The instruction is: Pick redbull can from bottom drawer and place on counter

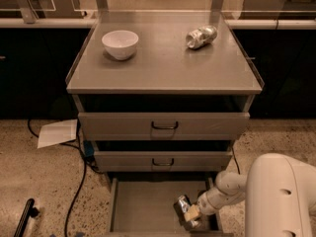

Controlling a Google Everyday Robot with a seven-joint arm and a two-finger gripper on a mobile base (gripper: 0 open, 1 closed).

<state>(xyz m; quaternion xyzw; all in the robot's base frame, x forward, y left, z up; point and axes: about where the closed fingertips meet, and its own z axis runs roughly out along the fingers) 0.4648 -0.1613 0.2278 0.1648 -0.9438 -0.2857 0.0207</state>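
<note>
The speckled floor (29, 181) fills the lower left of the frame, with dark cupboards across the back. In the middle stands the grey cabinet. Its flat top, the table (163, 68), has raised clear rims along the sides and plenty of bare surface in front. My white arm (281, 196) bulks in the lower right corner and reaches left and down into the open drawer (143, 206) at the bottom edge. That drawer is a shallow grey tray, and its left half has nothing in it. The two drawer fronts (163, 125) above it are closed. A sheet of paper (57, 132) and a black cable (74, 201) lie on the floor to the left.

On the table, a white bowl (120, 43) sits upper left. A fat pale can (201, 36) lies on its side upper right, and I leave that one alone.

The slim can (182, 204) is in the right part of the drawer, its shiny top towards the upper left and its body leaning down and right. The tool (192, 214) is against its lower right side. I cannot tell whether the tool is spread, pressed together or pinching the can, nor whether the lift has begun. The way out looks to be straight up and forward, clear of the drawer fronts, then over the table's front edge.
</note>
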